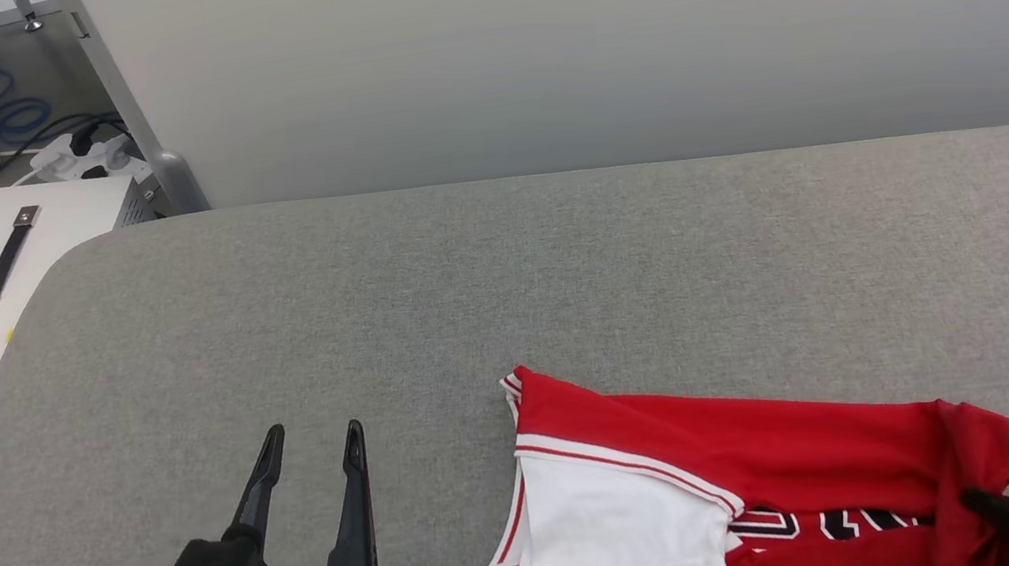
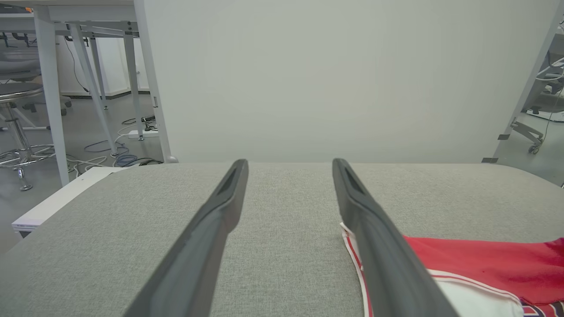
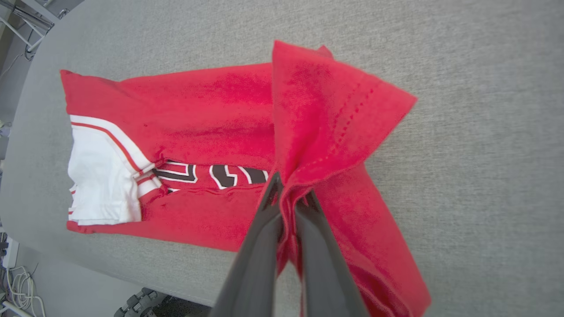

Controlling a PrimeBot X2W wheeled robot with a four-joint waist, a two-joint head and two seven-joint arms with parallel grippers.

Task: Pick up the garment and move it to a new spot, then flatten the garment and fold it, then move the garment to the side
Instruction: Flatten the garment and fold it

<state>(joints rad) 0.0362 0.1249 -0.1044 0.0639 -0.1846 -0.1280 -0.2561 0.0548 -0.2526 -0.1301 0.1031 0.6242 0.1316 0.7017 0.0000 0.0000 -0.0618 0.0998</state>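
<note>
red thin fabric of the garment (image 1: 797,469) lies on the near right part of the grey worktop (image 1: 462,269). it is partly folded: one white sleeve (image 1: 614,529) is turned in over the body at the left end, and the black print (image 3: 211,174) shows in a gap between two red layers. my right jaws are clenched on a gathered pinch of the red hem end. cloth is squeezed between the two dark fingers (image 3: 264,246), and a flap rises and fans out beyond the tips. judgement: the grip is taken at the hem so that this end can be carried over toward the sleeve end as a fold, while the flat remainder anchors the garment. my right wrist is above the cloth, fingers aimed steeply down at the worktop, close to its front edge. my left jaws are released, fully spread and grasping nothing. the left fingers (image 1: 352,500) point away from me, well above bare worktop, near the sleeve end but apart from it. judgement: the left arm is held clear to avoid dragging the cloth, and is placed to pin the sleeve end if required.
</note>
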